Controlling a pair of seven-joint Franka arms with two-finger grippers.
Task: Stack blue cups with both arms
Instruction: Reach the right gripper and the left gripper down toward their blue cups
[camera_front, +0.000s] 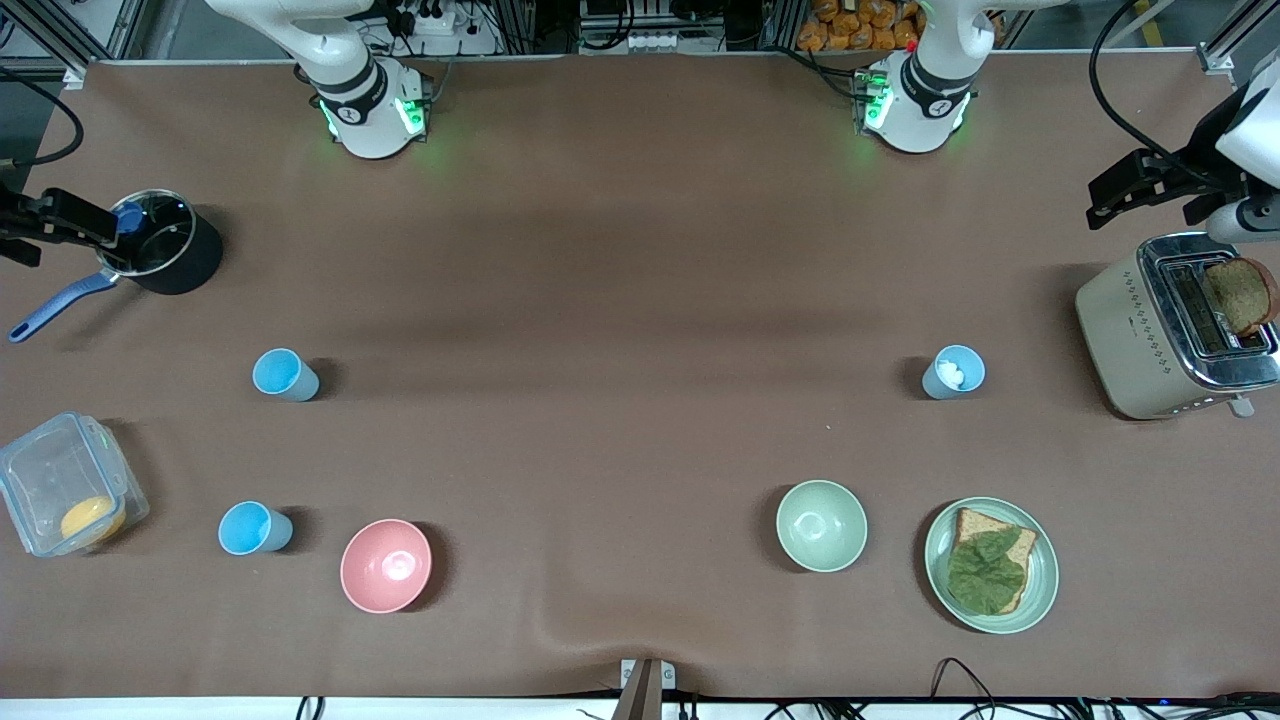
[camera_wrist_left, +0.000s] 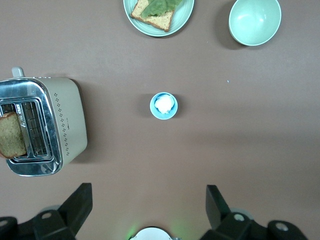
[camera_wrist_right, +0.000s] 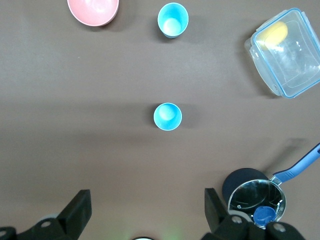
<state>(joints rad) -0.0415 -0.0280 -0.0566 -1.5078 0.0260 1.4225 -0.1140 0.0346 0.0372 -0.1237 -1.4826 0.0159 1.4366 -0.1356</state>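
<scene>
One blue cup, grey-blue with white bits inside, stands toward the left arm's end of the table, beside the toaster; it also shows in the left wrist view. The other blue cup stands toward the right arm's end and shows in the right wrist view. A third, brighter sky-blue cup stands nearer the front camera, beside the pink bowl. My left gripper is open and empty, high above the table, well clear of its cup. My right gripper is open and empty, equally high above its end.
A toaster holds a bread slice. A plate carries bread and a leaf, beside a green bowl. A pink bowl, a clear lidded box and a black pot stand at the right arm's end.
</scene>
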